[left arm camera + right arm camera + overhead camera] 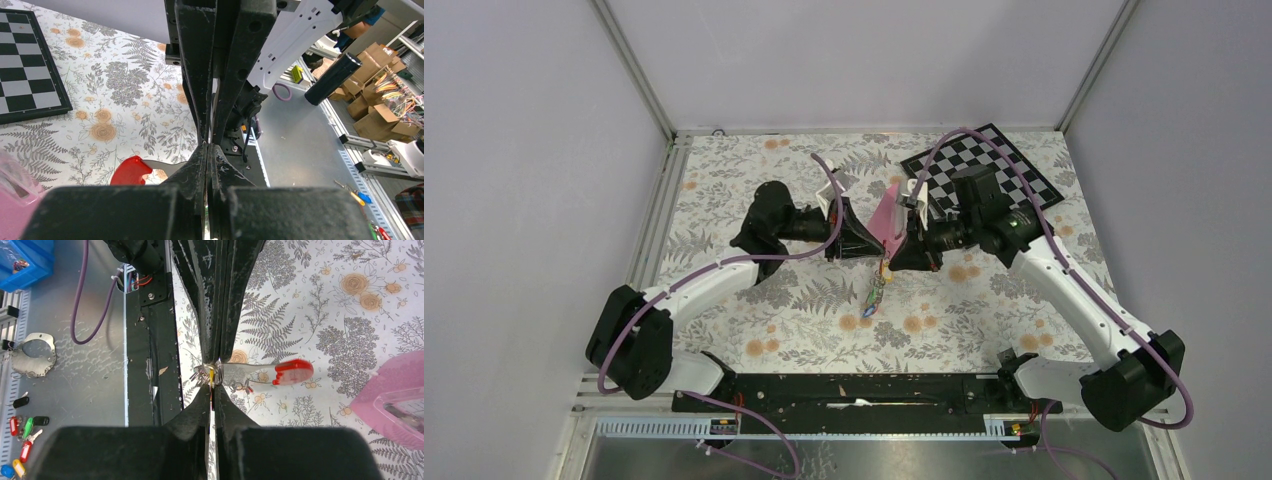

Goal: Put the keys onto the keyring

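Observation:
My two grippers meet tip to tip above the middle of the table. The keyring (206,374) is a small wire ring with several little keys. It sits right where the opposing fingertips touch. A key with a red head (292,371) sticks out sideways from it, and its red head (130,170) also shows beside the left fingers. The left gripper (207,146) (877,256) is shut at the ring. The right gripper (212,387) (893,262) is shut too, with a thin yellow piece of the bunch between its tips. Coloured keys (876,295) dangle below.
A pink pyramid (888,215) stands just behind the grippers, close to the right wrist (395,400). A chessboard (984,170) lies at the back right. A floral cloth (804,310) covers the table. The black base rail (854,392) runs along the near edge.

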You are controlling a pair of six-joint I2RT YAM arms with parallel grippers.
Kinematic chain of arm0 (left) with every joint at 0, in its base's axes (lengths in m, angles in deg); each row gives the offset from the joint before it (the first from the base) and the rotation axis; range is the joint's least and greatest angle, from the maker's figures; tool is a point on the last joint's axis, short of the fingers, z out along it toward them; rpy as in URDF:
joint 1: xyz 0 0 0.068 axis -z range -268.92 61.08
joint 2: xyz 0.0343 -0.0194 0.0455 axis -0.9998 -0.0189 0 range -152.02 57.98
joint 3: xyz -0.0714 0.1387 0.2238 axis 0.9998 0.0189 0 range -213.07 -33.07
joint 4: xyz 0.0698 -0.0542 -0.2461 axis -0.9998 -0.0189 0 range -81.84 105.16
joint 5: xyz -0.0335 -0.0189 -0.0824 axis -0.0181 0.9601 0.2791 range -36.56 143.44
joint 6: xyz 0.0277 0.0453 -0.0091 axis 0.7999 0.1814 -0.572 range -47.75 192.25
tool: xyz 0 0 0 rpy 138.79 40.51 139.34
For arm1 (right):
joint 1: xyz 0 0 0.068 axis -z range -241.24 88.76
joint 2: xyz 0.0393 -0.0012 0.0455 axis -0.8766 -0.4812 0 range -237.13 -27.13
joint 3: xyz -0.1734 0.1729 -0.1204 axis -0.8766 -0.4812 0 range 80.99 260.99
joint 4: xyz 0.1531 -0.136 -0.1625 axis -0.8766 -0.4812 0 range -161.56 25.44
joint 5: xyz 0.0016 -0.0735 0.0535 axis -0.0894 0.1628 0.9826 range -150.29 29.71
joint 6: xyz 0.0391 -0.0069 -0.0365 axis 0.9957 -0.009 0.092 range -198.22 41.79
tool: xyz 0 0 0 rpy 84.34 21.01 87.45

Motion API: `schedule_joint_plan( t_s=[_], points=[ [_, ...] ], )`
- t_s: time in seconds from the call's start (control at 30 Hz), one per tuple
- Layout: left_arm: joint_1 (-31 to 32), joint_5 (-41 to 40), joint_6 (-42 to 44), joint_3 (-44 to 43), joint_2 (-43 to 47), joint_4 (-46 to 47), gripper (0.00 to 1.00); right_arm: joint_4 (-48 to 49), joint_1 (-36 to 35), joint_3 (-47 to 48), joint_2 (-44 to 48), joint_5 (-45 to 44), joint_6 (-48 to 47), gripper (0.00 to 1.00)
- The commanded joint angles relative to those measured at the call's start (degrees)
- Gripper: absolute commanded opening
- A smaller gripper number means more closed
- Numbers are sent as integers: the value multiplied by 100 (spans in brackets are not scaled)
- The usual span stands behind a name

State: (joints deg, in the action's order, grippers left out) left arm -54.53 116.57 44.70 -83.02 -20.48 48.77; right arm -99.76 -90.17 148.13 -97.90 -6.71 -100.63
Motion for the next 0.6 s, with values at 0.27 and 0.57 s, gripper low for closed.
schedule_joint_plan(
  t_s=[0.27, 0.57],
  points=[
    [-103, -404, -1441, 381, 77, 2222, 0, 342, 45, -76, 58, 337, 226, 3],
    [-91, -442, -1631, 537, -14, 2687, 0, 496, 45, 91, -147, 476, 444, 16]
  ],
)
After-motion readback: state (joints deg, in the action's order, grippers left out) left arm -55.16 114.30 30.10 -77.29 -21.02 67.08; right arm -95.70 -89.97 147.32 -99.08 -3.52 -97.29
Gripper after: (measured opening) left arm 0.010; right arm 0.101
